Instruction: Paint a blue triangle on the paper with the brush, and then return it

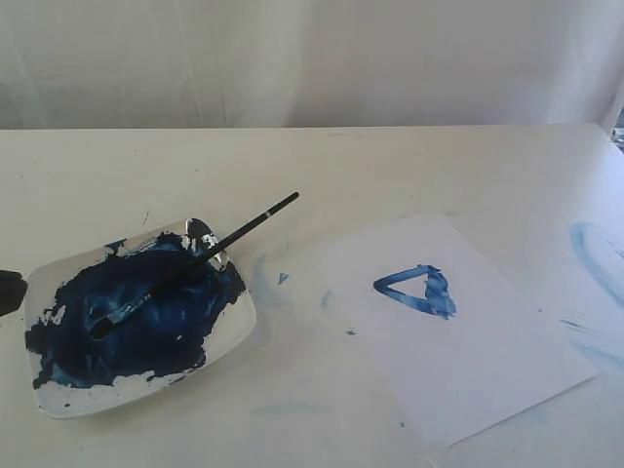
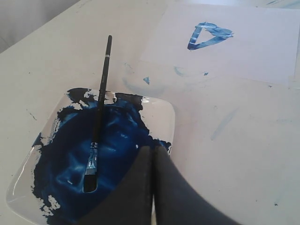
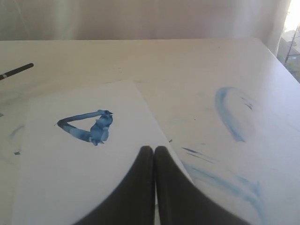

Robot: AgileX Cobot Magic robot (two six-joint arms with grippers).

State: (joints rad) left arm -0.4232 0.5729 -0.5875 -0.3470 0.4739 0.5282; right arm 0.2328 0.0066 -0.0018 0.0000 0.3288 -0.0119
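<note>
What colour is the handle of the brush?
The brush handle is black with a narrow pale band; the left wrist view shows it best.

Looking past gripper [image 3: 153, 150], fingers pressed together right to the tips. Noting paper [image 3: 70, 178] lying flat on table [image 3: 187, 65], gripper tips overlapping its edge in view; contact not resolvable. Logging triangle [image 3: 86, 125] on paper: streaky blue outline, one corner filled in darker. Picking up brush [image 3: 18, 71] only as a black handle end at the frame edge, off the paper, rest cut off. Recording pale blue smears [image 3: 228, 112] on table beside paper, one curved, others thin streaks nearer gripper. Seeing pale curtain [image 3: 140, 18] behind table.
</note>
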